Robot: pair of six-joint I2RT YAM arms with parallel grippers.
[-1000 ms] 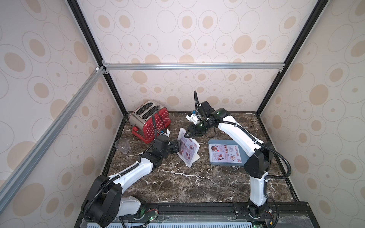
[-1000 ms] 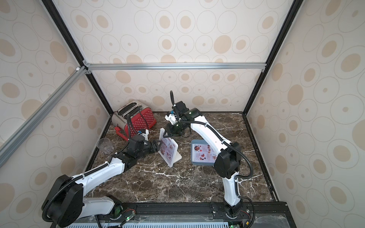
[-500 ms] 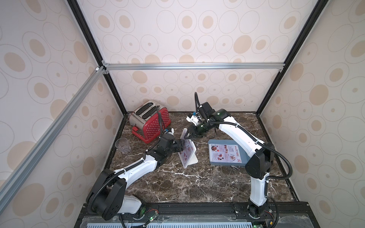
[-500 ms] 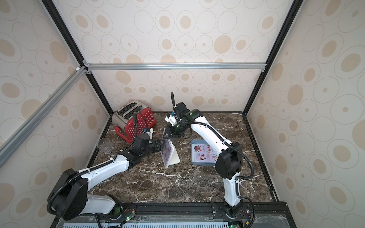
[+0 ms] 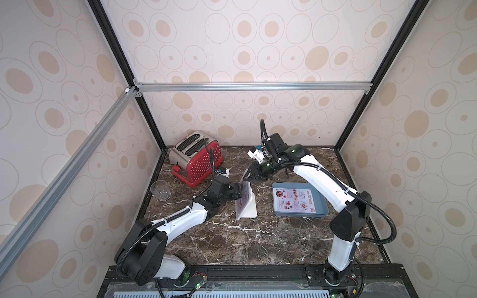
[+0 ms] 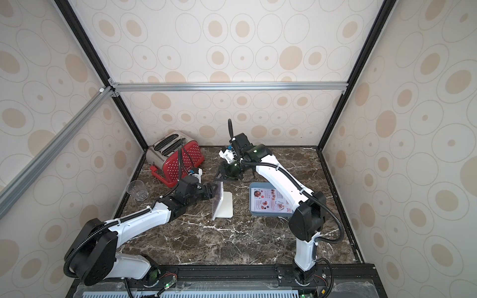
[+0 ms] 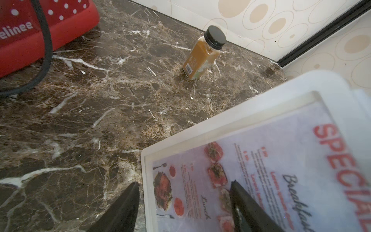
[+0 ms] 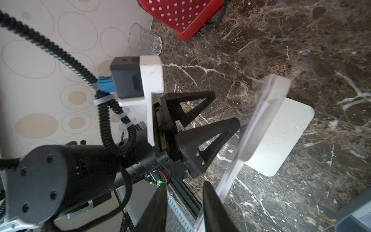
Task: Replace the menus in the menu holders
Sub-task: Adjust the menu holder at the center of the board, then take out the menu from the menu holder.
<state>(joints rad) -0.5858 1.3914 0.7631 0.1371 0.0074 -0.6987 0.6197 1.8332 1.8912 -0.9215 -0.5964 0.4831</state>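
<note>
We find the left hand (image 5: 238, 193) apart against the menu holder (image 5: 249, 209) face; the right hand (image 5: 246, 178) is apart, straddling its top edge.

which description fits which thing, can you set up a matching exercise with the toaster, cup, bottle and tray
Things:
1. toaster
2. cup
3. bottle
4. tray

Descriptions:
a. black cap, orange-brown contents
b. blue-grey, with a menu lying flat in it
c. red with white dots
d. clear, standing near the left wall

Pairs: 1-c, 2-d, 3-a, 4-b
</note>
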